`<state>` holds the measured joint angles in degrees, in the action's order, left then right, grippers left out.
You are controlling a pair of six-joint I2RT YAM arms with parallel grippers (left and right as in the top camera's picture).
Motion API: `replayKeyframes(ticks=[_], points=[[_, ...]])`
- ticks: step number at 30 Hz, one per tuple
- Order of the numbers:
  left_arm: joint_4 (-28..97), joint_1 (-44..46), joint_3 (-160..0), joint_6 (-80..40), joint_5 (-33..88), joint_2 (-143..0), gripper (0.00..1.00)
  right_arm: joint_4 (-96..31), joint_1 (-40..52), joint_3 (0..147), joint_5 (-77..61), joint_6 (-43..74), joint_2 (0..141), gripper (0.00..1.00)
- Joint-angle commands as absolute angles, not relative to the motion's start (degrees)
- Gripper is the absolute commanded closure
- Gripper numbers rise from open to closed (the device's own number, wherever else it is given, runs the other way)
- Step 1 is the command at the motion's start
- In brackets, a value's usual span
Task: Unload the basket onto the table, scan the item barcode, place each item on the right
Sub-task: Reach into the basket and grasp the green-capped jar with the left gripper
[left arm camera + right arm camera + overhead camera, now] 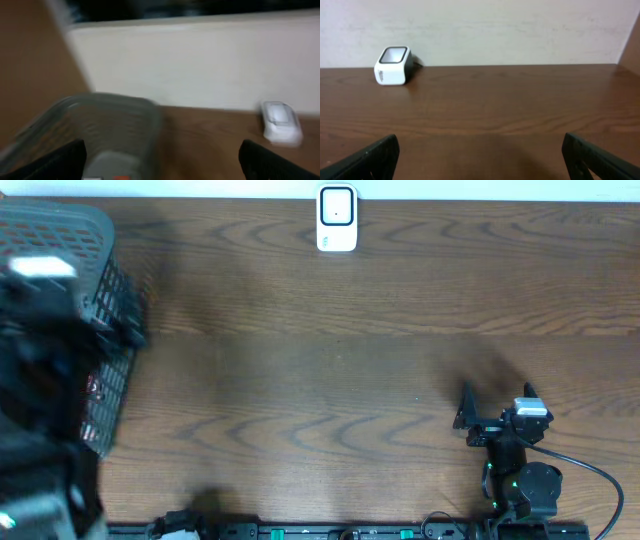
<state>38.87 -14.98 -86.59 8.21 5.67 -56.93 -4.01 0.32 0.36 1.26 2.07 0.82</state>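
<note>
Left gripper point(165, 165) is hovering above basket point(100, 230), jaws spread, empty. Right gripper point(496, 396) is sitting low at front right, jaws spread, empty. Blurred pale item point(107, 167) is lying inside basket; scanner point(337, 218) is standing far-centre.

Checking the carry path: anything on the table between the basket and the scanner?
Nothing visible. Only bare table lies between the basket and the scanner. The right end effector sits well off that line, near the front edge.
</note>
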Motion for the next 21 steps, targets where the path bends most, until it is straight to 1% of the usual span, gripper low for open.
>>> replayKeyframes(ticks=[1, 4, 5, 7, 9, 11, 13, 16, 18, 21], points=[[44.21, -23.88, -97.27, -3.62, 3.01, -68.03, 0.02, -4.25, -0.08, 0.3, 1.19, 1.19, 0.38, 0.01], [52.05, -34.3, -106.08, -13.76, 5.96, -78.72, 0.02, -4.25, -0.08, 0.3, 1.19, 1.19, 0.38, 0.01], [52.86, -36.36, -107.0, -14.55, 8.58, -80.86, 0.02, -4.25, -0.08, 0.3, 1.19, 1.21, 0.38, 0.01], [54.24, -40.29, -107.22, -14.48, 16.01, -85.32, 0.02, -4.25, -0.08, 0.3, 1.21, 1.19, 0.38, 0.01], [57.14, -42.44, -107.2, -14.41, 17.3, -88.99, 0.02, -4.25, -0.08, 0.3, 1.19, 1.19, 0.38, 0.01], [59.48, -44.03, -107.11, -11.03, 17.28, -92.79, 0.02, -4.25, -0.08, 0.3, 1.19, 1.19, 0.38, 0.01], [61.8, -45.28, -107.11, -8.32, 15.68, -95.98, 0.02, -4.25, -0.08, 0.3, 1.19, 1.21, 0.38, 0.01], [65.39, -46.0, -107.02, -6.26, 7.62, -99.96, 0.02, -4.25, -0.08, 0.3, 1.19, 1.19, 0.38, 0.01], [65.71, -46.02, -106.08, -6.24, 2.98, -101.41, 0.02, -4.25, -0.08, 0.3, 1.19, 1.19, 0.38, 0.01], [65.93, -46.0, -104.4, -4.25, -0.47, -102.56, 0.02, -4.25, -0.08, 0.3, 1.19, 1.19, 0.38, 0.01]])
